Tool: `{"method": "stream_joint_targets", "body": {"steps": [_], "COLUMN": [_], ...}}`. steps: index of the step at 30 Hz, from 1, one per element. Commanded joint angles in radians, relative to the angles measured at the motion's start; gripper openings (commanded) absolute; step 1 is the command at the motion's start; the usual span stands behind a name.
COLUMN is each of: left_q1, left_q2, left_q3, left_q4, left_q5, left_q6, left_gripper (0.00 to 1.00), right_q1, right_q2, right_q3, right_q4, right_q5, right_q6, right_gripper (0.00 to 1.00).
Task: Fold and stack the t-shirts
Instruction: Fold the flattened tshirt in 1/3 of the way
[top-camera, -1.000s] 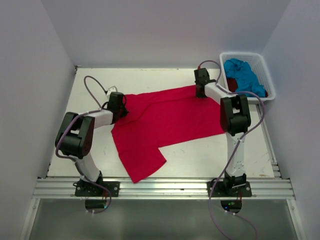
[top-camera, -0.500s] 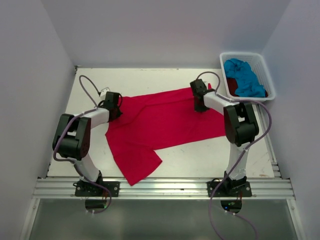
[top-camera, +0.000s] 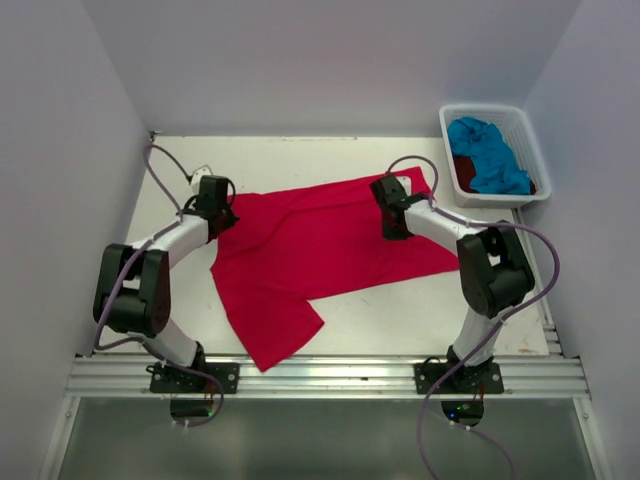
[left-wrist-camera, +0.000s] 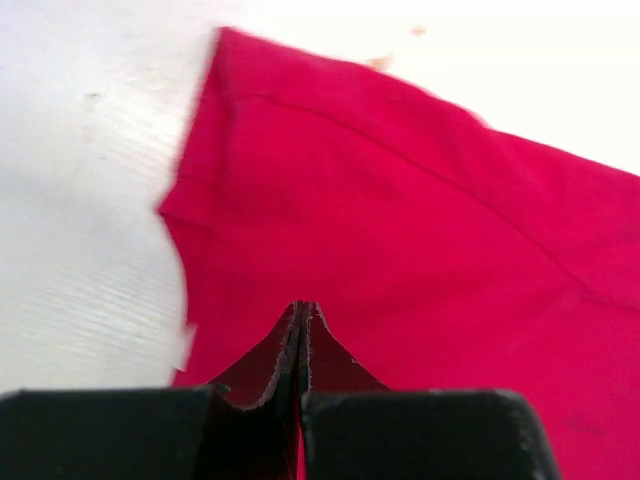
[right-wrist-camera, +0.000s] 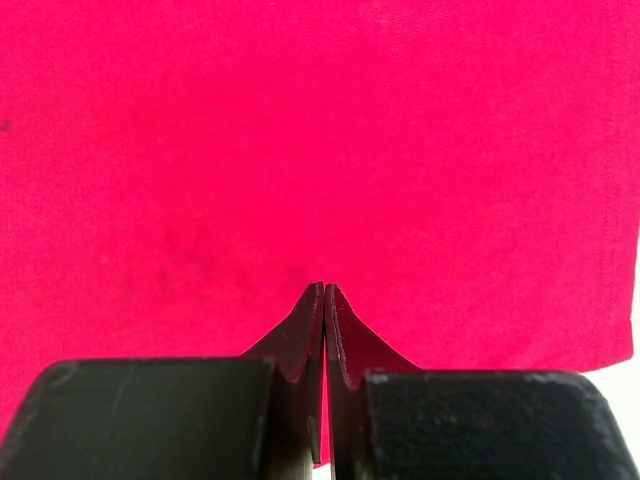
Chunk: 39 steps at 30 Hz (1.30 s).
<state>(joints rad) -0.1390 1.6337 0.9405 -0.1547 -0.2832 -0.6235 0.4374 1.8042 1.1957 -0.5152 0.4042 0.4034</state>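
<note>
A bright red-pink t-shirt (top-camera: 320, 240) lies spread on the white table (top-camera: 300, 160), one sleeve reaching toward the near edge. My left gripper (top-camera: 218, 205) is shut and sits at the shirt's far-left corner. In the left wrist view its closed tips (left-wrist-camera: 302, 305) rest over the red cloth (left-wrist-camera: 420, 200), with bare table to the left. My right gripper (top-camera: 390, 218) is also shut and sits on the shirt's right part. Its tips (right-wrist-camera: 324, 287) lie over flat cloth (right-wrist-camera: 300, 130). No fold of cloth shows between either pair of jaws. A turquoise t-shirt (top-camera: 485, 150) and a dark red t-shirt (top-camera: 462, 172) lie bunched in the basket.
The white plastic basket (top-camera: 495, 198) stands at the table's far right corner, against the right wall. White walls close in the left, back and right sides. An aluminium rail (top-camera: 320, 375) with both arm bases runs along the near edge.
The left gripper moved toward the far left, and the shirt's left side shifted left with it. The right gripper came nearer and left, from the shirt's far edge onto the cloth.
</note>
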Motion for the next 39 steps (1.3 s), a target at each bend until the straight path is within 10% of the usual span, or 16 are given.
{"method": "stream_joint_targets", "body": {"steps": [1,27,39], "left_q1": [-0.103,-0.183,-0.183], "left_q2": [-0.112,-0.420,-0.408], "left_q3": [-0.008,0.000,-0.012], "left_q4": [-0.006,-0.197,-0.194], "left_q5": [0.045,-0.017,-0.010], "left_q6": [0.039,0.039,0.074], "left_gripper": [0.00,0.00,0.00], "right_q1": [-0.003,0.150,0.178], "right_q2": [-0.005,-0.252,-0.296], "right_q3": [0.014,-0.452,-0.040], "right_q4": [-0.005,-0.075,-0.126], "right_q5": [0.065,-0.169,0.105], "right_q6": [0.023,0.259,0.123], "right_gripper": [0.00,0.00,0.00]}}
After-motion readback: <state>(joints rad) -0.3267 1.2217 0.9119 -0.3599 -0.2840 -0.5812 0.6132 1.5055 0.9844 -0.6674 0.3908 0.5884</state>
